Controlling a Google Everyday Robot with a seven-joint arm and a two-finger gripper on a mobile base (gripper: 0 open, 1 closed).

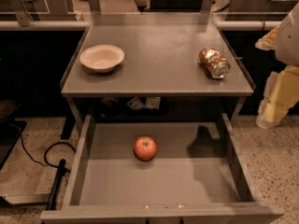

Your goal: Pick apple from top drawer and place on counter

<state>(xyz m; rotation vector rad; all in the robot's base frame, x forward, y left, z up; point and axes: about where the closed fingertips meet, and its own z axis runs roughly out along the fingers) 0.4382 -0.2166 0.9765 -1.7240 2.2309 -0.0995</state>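
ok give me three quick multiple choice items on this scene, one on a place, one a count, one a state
1. Where is the apple?
A) on the counter
B) in the top drawer
C) in the white bowl

2. How many things lie on the counter?
A) one
B) two
C) four

3. The top drawer is
A) pulled open
B) shut
C) lifted onto the counter

1 B: it sits on the drawer's grey bottom.
2 B: only the white bowl and the crushed can.
3 A: its bottom shows in front of the counter.
The gripper hangs right of the counter, away from the apple.
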